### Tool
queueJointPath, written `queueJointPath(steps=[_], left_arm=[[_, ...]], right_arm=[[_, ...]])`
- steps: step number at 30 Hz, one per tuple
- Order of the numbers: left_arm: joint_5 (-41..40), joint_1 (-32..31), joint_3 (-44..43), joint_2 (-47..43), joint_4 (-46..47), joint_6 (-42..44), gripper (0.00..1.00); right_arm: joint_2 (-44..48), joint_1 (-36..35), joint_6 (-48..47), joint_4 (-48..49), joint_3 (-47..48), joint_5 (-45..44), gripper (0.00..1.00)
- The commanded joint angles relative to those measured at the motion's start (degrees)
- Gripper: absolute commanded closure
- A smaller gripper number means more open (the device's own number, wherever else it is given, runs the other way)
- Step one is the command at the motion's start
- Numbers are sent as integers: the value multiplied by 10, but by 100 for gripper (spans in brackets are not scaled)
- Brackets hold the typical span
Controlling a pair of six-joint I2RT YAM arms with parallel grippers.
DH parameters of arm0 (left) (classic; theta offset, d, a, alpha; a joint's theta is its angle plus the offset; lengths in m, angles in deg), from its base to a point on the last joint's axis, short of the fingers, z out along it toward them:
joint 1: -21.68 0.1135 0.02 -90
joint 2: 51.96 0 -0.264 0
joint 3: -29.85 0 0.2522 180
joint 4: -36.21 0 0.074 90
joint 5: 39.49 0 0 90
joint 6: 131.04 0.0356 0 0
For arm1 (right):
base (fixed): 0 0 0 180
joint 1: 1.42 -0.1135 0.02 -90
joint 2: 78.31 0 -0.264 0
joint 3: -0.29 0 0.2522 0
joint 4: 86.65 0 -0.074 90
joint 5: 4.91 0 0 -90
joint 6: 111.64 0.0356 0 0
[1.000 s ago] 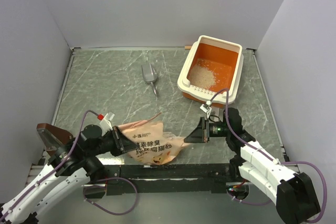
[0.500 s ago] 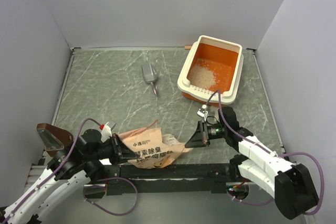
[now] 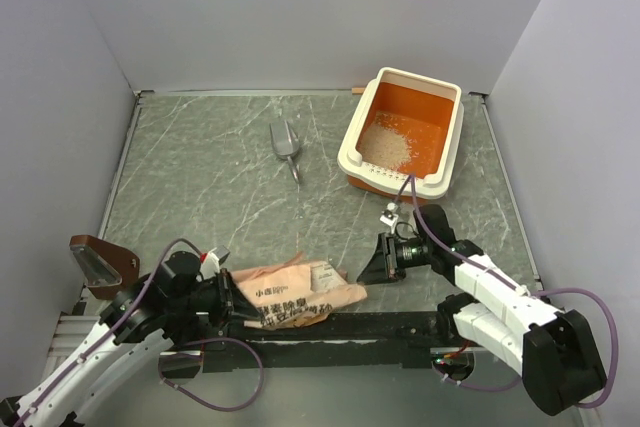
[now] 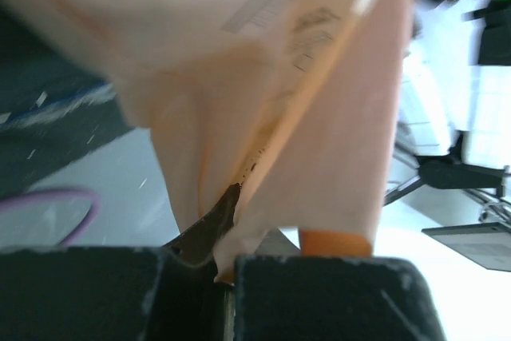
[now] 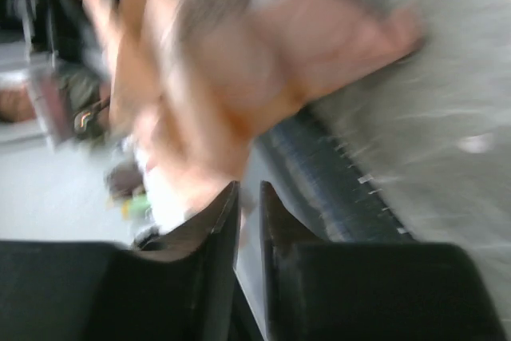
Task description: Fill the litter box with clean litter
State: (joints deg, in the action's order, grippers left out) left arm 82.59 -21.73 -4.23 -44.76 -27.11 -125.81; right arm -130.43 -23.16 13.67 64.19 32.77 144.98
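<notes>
Overhead view of a grey marbled table (image 3: 200,177) inside pale walls, with two robot arms at its near edge. At far left, by the table's near corner, sits a small brown object (image 3: 100,262) (too small to identify).

Next comes the left gripper (image 3: 232,292), clamped on the left end of a pink-orange printed paper bag (image 3: 300,292). The bag lies crumpled and low along the near edge. In the left wrist view, the bag's folded paper (image 4: 319,117) is pinched between the two dark fingers (image 4: 319,297).

Further back, near the table's middle, a small grey metal scoop (image 3: 285,142) lies alone.

Right of the bag, the right gripper (image 3: 368,267) points at its right end, just beside it. In the right wrist view, blurred by motion, the two fingers (image 5: 211,229) stand slightly apart with nothing between them and the bag (image 5: 207,77) just ahead.

At back right sits the litter box (image 3: 412,77), orange inside with a cream rim. The clean litter (image 3: 388,150) forms a pale grainy heap in its nearer end.
</notes>
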Motion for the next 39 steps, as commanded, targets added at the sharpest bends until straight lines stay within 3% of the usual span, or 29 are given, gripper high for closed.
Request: queueJointPath(steps=[1, 4, 10, 14, 20, 27, 35, 39], left_arm=[[68, -4, 6, 10, -115, 27, 99], [68, -4, 4, 21, -113, 36, 99], [65, -4, -6, 24, -117, 42, 99], [62, -4, -9, 17, -119, 37, 99], [62, -4, -10, 14, -109, 36, 99], [64, -4, -24, 49, -90, 50, 99], [72, -4, -32, 91, -75, 73, 99], [75, -4, -32, 99, -70, 80, 99]], right_arm=[[10, 14, -77, -70, 75, -160, 59], [36, 12, -76, -45, 115, -187, 48], [9, -31, -129, -36, 231, -213, 41], [-30, -151, -231, -103, 336, -305, 41], [-54, -311, -348, -157, 409, -329, 41], [-72, -520, -473, -176, 403, -466, 40], [-69, -698, -543, -94, 372, -628, 39], [-116, -768, -565, -101, 385, -703, 37]])
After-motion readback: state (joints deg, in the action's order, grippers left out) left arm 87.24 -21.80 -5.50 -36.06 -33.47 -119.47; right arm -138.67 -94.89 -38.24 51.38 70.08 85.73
